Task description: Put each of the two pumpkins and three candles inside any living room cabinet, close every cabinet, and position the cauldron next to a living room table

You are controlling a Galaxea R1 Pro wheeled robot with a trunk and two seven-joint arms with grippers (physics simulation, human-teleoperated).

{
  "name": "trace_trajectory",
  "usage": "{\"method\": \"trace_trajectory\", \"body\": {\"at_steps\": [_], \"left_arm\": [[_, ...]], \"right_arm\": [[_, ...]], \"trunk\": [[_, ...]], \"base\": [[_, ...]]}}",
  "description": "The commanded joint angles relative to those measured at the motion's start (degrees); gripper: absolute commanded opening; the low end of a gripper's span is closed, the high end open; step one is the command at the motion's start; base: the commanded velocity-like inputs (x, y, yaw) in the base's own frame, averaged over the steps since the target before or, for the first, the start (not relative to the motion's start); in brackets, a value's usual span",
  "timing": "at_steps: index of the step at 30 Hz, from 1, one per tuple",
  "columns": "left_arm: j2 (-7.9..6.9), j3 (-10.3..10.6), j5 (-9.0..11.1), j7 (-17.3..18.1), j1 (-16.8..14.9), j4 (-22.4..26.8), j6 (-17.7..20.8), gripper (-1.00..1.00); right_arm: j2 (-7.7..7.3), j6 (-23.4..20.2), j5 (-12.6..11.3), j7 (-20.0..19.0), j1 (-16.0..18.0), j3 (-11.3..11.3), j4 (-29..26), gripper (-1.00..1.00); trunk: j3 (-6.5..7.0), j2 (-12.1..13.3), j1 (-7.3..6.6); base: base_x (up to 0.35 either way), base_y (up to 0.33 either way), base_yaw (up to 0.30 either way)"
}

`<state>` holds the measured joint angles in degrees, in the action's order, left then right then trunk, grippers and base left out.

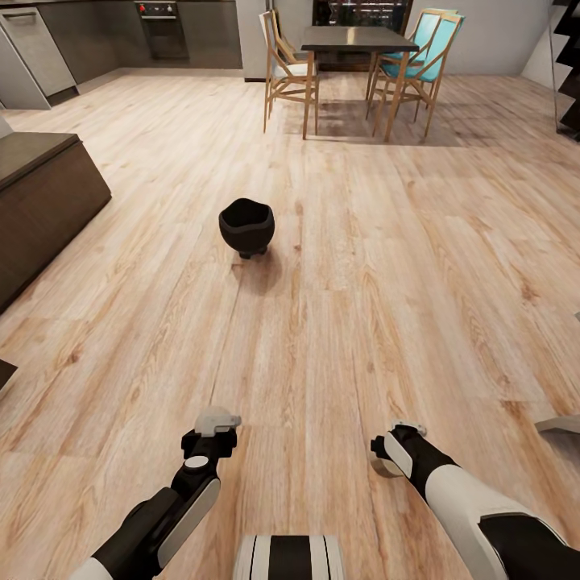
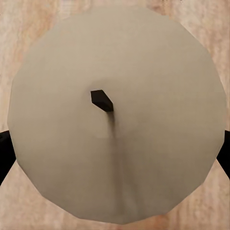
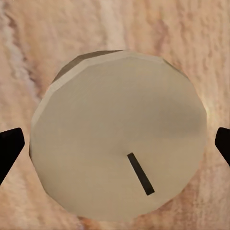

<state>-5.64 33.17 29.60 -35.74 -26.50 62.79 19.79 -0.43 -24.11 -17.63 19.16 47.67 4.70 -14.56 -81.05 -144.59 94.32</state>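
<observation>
Cauldron (image 1: pixel 246 227) upright on wood floor (image 1: pixel 362 322); no legible writing anywhere

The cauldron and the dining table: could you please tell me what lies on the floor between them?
Nothing: the head view shows bare wood floor between the cauldron and the dining table; the chairs stand at the table itself.

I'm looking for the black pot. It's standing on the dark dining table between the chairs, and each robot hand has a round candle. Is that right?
Not quite. The head view shows the black pot, the cauldron, standing on the wood floor, well short of the dark dining table and its chairs. The rest fits: each wrist view shows a pale round candle between the fingers.
</observation>
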Motion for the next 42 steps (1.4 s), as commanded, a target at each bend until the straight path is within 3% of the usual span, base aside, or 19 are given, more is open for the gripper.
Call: {"method": "trace_trajectory", "body": {"at_steps": [1, 23, 24, 42], "left_arm": [[-0.07, 0.23, 0.37, -0.48, -0.05, 0.1, 0.15, -1.0], [-0.07, 0.23, 0.32, -0.48, 1.1, 2.69, 0.34, -1.0], [-0.07, 0.23, 0.32, -0.49, 1.1, 2.69, 0.34, -1.0], [-0.07, 0.23, 0.28, -0.49, 1.15, 2.61, 0.34, -1.0]], "right_arm": [[-0.03, -0.32, -0.56, 0.35, -0.01, 0.49, -0.12, 1.0], [0.04, -0.32, -0.56, 0.35, 0.0, 0.53, -0.12, 1.0], [0.06, -0.32, -0.56, 0.35, 0.02, 0.54, -0.12, -1.0], [0.08, -0.32, -0.56, 0.33, -0.02, 0.57, -0.12, -1.0]], "trunk": [[-0.26, -0.03, 0.02], [-1.37, -0.1, 0.14], [-1.37, -0.1, 0.14], [-1.37, -0.1, 0.14]], "base": [[0.0, 0.0, 0.0], [0.0, 0.0, 0.0], [0.0, 0.0, 0.0], [0.0, 0.0, 0.0]]}}
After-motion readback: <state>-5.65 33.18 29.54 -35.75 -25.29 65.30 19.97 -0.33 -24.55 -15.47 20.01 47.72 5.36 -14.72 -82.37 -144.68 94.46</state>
